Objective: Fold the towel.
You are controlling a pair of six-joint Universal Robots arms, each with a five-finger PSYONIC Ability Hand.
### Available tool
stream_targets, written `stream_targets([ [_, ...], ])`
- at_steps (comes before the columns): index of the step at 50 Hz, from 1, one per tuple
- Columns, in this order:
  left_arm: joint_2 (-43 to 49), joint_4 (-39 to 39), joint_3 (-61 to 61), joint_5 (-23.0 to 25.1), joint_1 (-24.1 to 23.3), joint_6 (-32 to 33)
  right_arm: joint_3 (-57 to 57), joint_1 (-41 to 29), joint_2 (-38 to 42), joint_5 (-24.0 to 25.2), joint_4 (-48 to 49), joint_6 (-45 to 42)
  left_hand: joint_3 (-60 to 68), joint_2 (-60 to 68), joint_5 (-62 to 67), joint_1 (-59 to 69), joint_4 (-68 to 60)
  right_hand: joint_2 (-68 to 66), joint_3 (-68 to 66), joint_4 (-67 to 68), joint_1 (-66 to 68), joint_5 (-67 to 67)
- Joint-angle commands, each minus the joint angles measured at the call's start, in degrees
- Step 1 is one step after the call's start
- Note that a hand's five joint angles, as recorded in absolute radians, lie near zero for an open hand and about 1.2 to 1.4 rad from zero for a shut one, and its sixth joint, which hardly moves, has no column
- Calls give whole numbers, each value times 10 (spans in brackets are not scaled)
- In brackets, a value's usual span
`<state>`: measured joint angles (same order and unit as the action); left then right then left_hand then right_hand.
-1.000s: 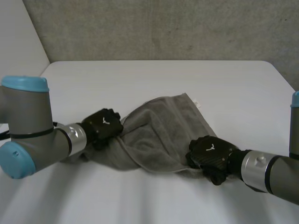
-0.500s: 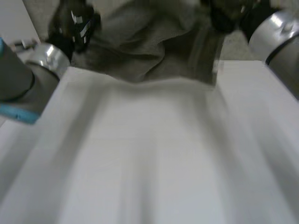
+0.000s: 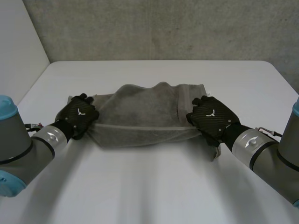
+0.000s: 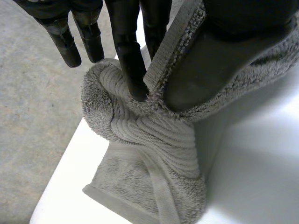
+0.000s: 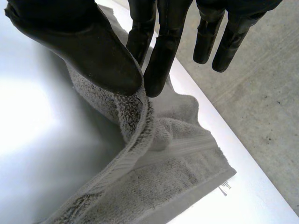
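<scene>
The grey towel [image 3: 140, 116] lies across the middle of the white table [image 3: 154, 186] as a wide band, its near layer folded over and pulled taut between my hands. My left hand [image 3: 79, 115] holds its left end. In the left wrist view a finger [image 4: 131, 60] and the thumb pinch a bunched hemmed edge of the towel [image 4: 154, 135]. My right hand [image 3: 210, 119] holds the right end. There the thumb [image 5: 84, 46] and a finger pinch the towel's [image 5: 163, 182] hem, with the other fingers straight and free.
Past the table's far edge [image 3: 154, 61] is a concrete floor. In both wrist views the grey floor [image 4: 32, 116] lies just past the table edge near the towel's ends. A small white label [image 5: 224, 188] sticks out of the towel's corner.
A second ago the towel lay crumpled between hands set close and low. Both hands swung it up, and now it is laid out wider and farther back, hands farther apart.
</scene>
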<state>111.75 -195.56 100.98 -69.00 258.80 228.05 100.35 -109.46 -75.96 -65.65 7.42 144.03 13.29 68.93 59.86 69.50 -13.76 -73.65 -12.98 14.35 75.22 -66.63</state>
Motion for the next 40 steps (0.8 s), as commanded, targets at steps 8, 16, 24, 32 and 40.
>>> stream_targets([
  [8,-14,93,4,4,6,2,0,1,-11,-2,0,1,-33,-222,-231,-228,38,-64,30,-44,48,-34],
  [16,-13,134,3,4,21,13,6,1,-9,-1,-7,-3,-33,-217,-226,-223,38,-64,30,-44,48,-34],
  [24,-26,136,-3,4,14,15,21,1,-9,-1,-21,-6,-33,-131,-141,-137,38,-64,30,-44,48,-34],
  [32,-20,136,1,5,18,17,32,1,-9,-4,-21,-7,-33,111,101,105,38,-64,30,-44,48,-34],
  [40,-32,141,4,1,21,13,35,2,-13,-5,-39,-6,-33,111,101,105,38,-64,30,-44,48,-34],
])
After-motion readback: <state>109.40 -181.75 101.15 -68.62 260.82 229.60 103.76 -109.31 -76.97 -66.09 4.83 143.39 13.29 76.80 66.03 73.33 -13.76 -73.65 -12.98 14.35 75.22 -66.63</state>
